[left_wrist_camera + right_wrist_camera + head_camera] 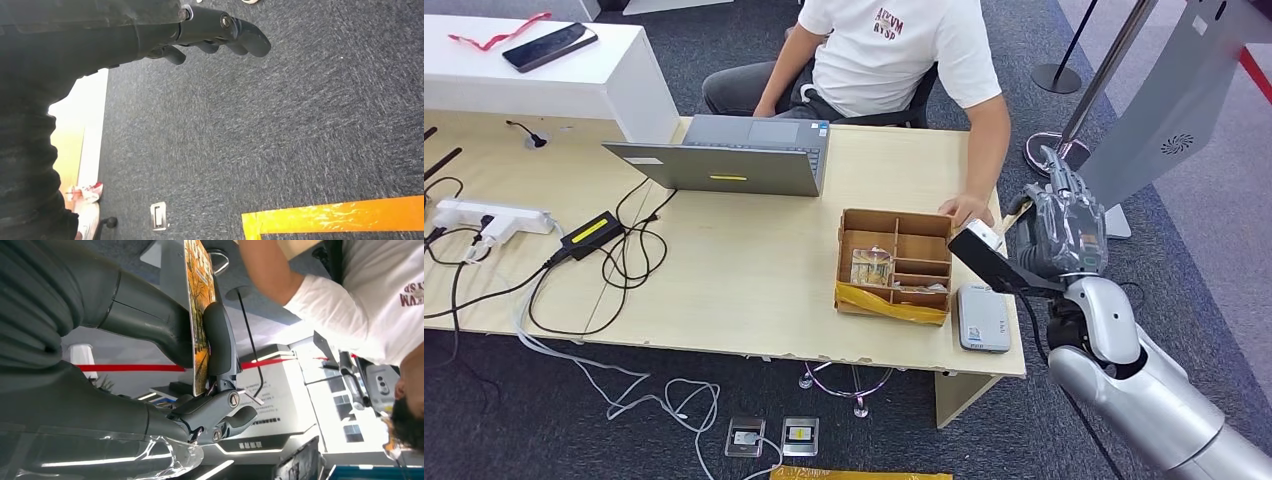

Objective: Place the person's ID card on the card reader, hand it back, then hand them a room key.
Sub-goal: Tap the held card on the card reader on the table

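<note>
Though pinched, room key (199, 315) edge-on.

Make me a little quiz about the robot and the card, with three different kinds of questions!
1. True or false: the right hand holds a card between thumb and finger.
2. The grey card reader lies: A) beside the wooden box, near the table corner; B) on the laptop; C) on the floor.
3. Fill in: the left hand hangs over dark ____ and holds nothing.

Key: 1 true; 2 A; 3 carpet.
</note>
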### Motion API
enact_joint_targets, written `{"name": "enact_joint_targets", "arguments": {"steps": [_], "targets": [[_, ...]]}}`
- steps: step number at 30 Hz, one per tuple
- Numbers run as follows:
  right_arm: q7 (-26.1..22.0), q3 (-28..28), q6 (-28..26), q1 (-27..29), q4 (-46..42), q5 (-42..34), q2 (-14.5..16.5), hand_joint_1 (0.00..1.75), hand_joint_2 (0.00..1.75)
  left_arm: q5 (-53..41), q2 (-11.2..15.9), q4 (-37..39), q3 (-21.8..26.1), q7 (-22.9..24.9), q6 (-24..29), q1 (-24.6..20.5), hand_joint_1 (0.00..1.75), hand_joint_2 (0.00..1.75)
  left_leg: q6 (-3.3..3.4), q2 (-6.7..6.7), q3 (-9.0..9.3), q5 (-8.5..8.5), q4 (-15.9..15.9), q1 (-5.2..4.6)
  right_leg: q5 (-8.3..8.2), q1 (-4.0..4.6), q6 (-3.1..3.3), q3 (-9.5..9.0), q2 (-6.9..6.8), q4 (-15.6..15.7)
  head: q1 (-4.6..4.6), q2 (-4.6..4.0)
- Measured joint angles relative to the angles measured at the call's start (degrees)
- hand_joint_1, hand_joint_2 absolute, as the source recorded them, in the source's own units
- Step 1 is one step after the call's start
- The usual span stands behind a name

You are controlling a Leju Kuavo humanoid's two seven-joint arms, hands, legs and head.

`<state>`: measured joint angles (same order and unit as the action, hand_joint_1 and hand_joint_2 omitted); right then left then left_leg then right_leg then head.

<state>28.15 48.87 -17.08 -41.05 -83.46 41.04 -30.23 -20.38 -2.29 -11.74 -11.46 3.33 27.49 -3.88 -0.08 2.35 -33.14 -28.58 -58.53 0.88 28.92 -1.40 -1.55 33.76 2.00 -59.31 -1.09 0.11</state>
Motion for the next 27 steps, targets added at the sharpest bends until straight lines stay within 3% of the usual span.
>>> {"name": "enact_joint_targets", "arguments": {"steps": [27], "targets": [[-1.38, 2.40, 1.78, 6.52, 9.19, -4.55, 0.23, 1.69, 1.75, 5.57, 0.30, -0.61, -3.51, 0.56, 0.69, 0.20, 0.00, 1.75, -0.03, -0.14, 0.01, -0.04, 0.00, 0.00, 0.00, 0.00, 0.00, 0.02, 0.10, -0.01, 0.00, 0.00]]}}
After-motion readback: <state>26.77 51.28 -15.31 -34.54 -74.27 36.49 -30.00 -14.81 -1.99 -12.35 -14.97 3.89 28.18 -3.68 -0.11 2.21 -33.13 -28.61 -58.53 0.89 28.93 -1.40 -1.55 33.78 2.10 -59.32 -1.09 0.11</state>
